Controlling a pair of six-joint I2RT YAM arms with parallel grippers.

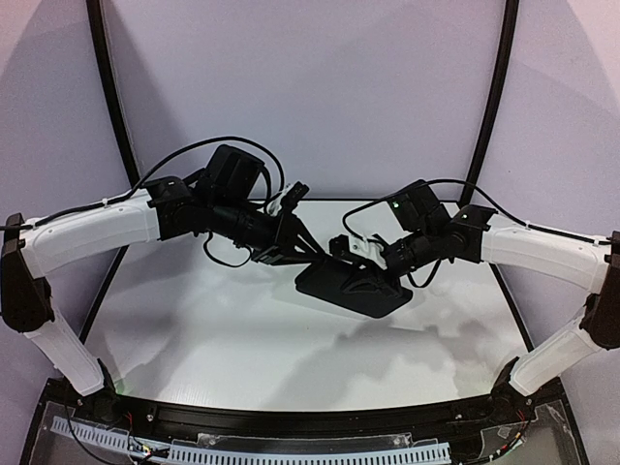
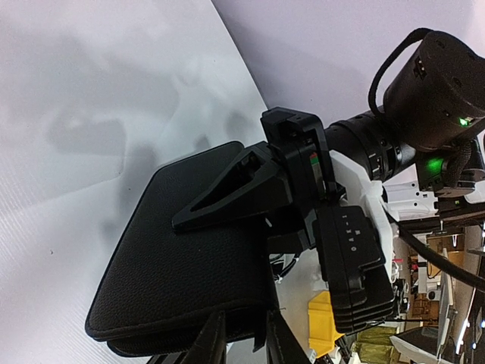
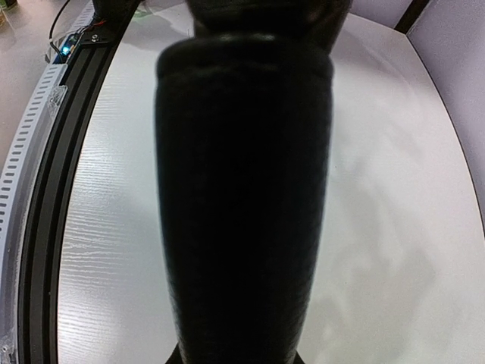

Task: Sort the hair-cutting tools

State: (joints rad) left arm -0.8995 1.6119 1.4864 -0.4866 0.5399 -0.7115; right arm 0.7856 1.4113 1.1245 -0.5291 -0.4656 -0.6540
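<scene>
A flat black zip case [image 1: 387, 295] hangs tilted above the table, held between both arms. My left gripper [image 1: 308, 260] meets its upper-left corner. In the left wrist view its two fingers [image 2: 206, 343] close on the case's [image 2: 182, 258] near rim, with a thin dark zip tab between them. My right gripper [image 1: 364, 281] is shut on the case from the right, one dark triangular finger [image 2: 227, 189] lying flat on the top face. The right wrist view is filled down the middle by the case [image 3: 242, 205], seen edge-on. The hair-cutting tools are not in view.
The white table [image 1: 194, 329] lies under the case. A black rail with cabling [image 3: 45, 189] runs along its near edge. Beyond the table's edge I see a yellow block [image 2: 326, 322] and workshop clutter. Dark posts stand at the back corners [image 1: 107, 87].
</scene>
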